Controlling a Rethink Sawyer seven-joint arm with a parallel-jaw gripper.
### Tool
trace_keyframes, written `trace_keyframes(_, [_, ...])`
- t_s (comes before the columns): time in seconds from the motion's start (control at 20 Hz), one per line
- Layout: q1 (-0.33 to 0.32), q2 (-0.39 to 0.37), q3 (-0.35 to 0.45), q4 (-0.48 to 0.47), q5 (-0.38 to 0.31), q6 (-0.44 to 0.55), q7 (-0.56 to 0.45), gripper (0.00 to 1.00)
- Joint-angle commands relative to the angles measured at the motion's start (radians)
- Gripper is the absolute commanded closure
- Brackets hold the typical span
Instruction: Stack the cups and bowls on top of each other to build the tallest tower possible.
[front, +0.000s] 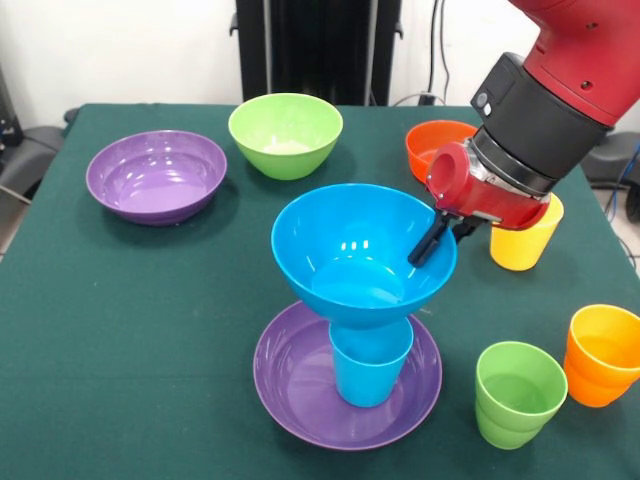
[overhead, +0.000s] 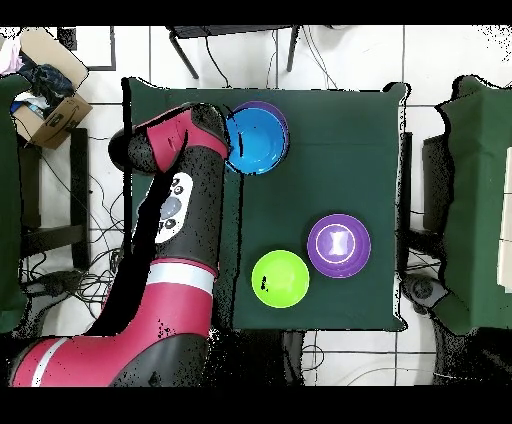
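A tower stands at the near middle of the table. A wide purple bowl (front: 290, 385) is its base, a blue cup (front: 371, 368) stands in it, and a deep blue bowl (front: 345, 250) is held upright above the cup. My gripper (front: 441, 238) is at the blue bowl's right rim, one black finger (front: 428, 243) inside the wall and the other outside, shut on the rim. In the overhead view the blue bowl (overhead: 256, 142) shows over the purple base (overhead: 284, 118), with my arm covering the gripper. The red cup is out of view.
A second purple bowl (front: 155, 175) and a light green bowl (front: 285, 133) stand at the back left. An orange bowl (front: 432, 142) is partly hidden behind my wrist. A yellow cup (front: 525, 245), an orange cup (front: 603, 355) and a green cup (front: 518, 392) stand at the right.
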Motion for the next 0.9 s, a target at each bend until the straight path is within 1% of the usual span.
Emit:
trace_keyframes(0.05, [0.009,-0.024,0.087,0.056,0.002,-0.057,0.068,1.0])
trace_keyframes(0.9, [0.015,-0.021,0.101,0.05,0.022,-0.038,0.078,1.0])
